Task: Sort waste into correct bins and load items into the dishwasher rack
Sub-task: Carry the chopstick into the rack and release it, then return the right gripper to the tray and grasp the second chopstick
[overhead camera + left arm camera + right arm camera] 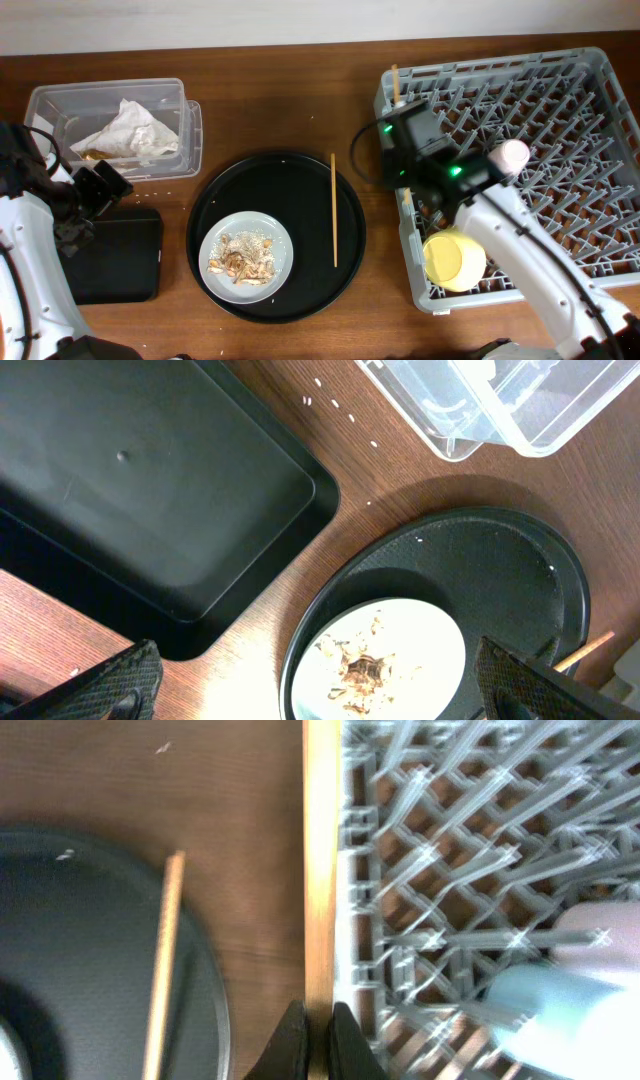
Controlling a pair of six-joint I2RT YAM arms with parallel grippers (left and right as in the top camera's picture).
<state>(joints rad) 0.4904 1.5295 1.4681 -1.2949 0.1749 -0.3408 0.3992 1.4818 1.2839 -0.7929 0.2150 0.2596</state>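
Observation:
My right gripper (310,1042) is shut on a wooden chopstick (322,870) held along the left edge of the grey dishwasher rack (560,110). Its far end shows in the overhead view (395,78). The second chopstick (334,210) lies on the round black tray (320,285). The grey-white plate (222,240) there holds flaky food scraps (243,260). A pink cup (513,154) and yellow bowl (453,260) sit in the rack. A light-blue cup (560,1010) shows in the right wrist view. My left gripper (325,698) is open and empty above the black rectangular tray's edge.
The clear plastic box (60,105) at the back left holds the crumpled white napkin (130,130) and something small and brown (91,154). The shallow black rectangular tray (120,255) lies in front of it, left of the round tray.

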